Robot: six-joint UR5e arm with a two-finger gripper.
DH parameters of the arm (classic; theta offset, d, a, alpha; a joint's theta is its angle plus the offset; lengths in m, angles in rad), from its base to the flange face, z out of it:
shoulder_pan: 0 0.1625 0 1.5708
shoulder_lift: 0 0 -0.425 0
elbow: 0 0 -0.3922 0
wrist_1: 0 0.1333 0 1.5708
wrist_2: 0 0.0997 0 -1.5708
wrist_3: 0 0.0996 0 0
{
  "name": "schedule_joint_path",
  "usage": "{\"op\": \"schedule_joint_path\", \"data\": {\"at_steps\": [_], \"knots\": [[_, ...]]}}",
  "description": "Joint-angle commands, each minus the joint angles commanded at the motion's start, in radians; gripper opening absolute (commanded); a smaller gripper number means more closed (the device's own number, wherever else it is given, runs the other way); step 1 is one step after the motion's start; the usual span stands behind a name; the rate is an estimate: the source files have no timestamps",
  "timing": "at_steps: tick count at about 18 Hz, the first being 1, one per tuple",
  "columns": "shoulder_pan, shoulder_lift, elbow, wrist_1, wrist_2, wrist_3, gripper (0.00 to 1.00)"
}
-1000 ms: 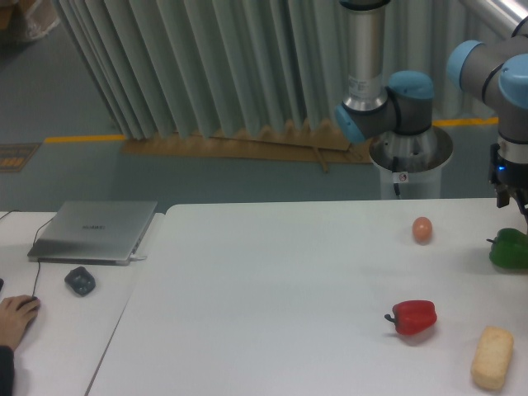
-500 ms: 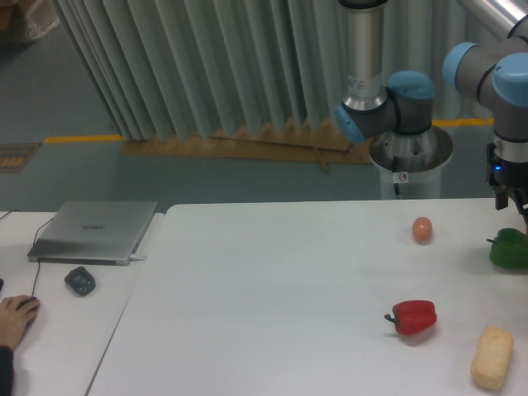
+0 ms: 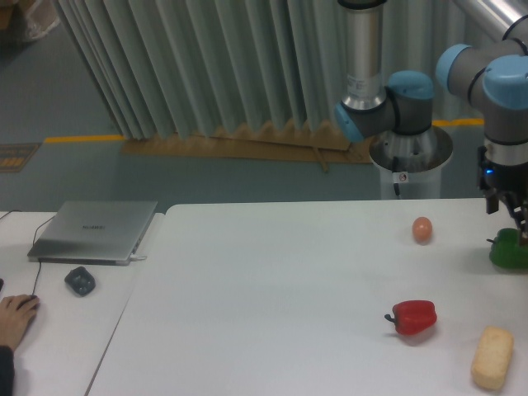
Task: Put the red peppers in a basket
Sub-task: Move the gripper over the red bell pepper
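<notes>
red pepper (image 3: 414, 317) on table, claw (image 3: 511, 216) perhaps open

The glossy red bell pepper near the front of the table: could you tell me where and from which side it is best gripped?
Grip the glossy red bell pepper across its lobed body, coming from above. It lies on its side, with the stem pointing left, so the fingers should probably close front-to-back across the body.

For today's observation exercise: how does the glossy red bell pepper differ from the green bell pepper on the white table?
The glossy red bell pepper is red, the green bell pepper green. The red one lies near the front with its dark stem pointing left; the green one sits farther back at the right edge, partly cut off. The red one lies clear of the arm; the end effector hangs just above the green one. Both are lobed peppers resting on the table.
</notes>
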Motion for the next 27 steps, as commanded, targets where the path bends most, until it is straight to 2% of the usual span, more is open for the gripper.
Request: {"op": "schedule_joint_path", "data": {"at_steps": [4, 7, 12, 15, 19, 27], "knots": [[-0.084, -0.046, 0.008, 0.022, 0.0, -0.116, 1.0], [-0.135, -0.081, 0.012, 0.06, 0.002, -0.198, 1.0], [-0.158, -0.115, 0.028, 0.061, -0.008, -0.25, 1.0], [-0.158, -0.135, 0.029, 0.061, -0.089, -0.259, 1.0], [-0.158, -0.152, 0.028, 0.091, -0.113, -0.289, 1.0], [-0.164, -0.183, 0.04, 0.112, -0.112, -0.281, 1.0]]}}
